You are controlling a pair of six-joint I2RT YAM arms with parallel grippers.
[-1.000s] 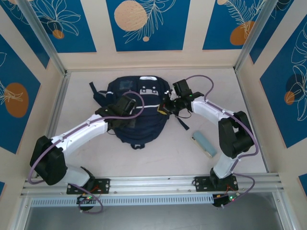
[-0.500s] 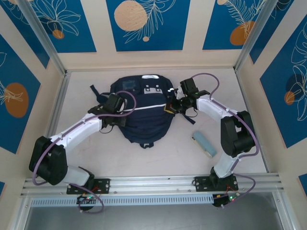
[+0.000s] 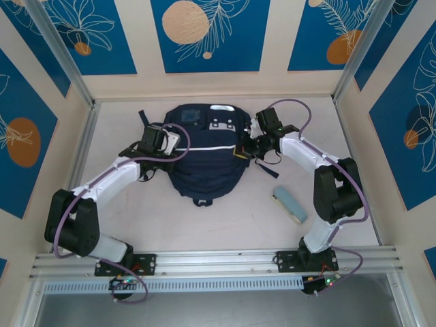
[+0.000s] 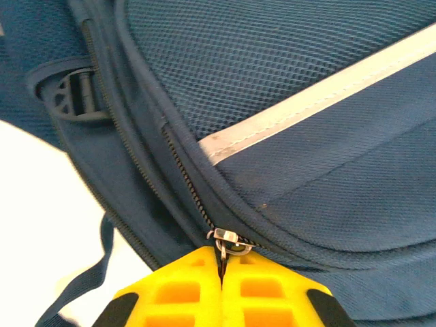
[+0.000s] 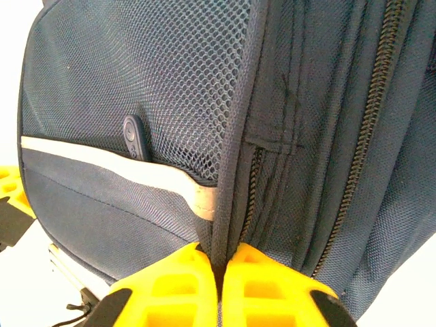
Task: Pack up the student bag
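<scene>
The student bag, navy with a white stripe, lies flat in the middle of the table, its white patches toward the far wall. My left gripper is at the bag's left edge. In the left wrist view its yellow fingers are shut on the metal zipper pull of a side zip. My right gripper is at the bag's right edge. There the right wrist view shows the yellow fingers pinching a dark piped seam beside the mesh side pocket.
A pale blue-green oblong case lies on the table right of the bag, near the right arm's elbow. A dark strap trails off the bag's far left corner. Walls close the table at the left, right and back.
The left gripper has travelled up along the bag's left side toward the far wall with the zipper pull. The bag has slid a little farther back. The right gripper has barely moved.
</scene>
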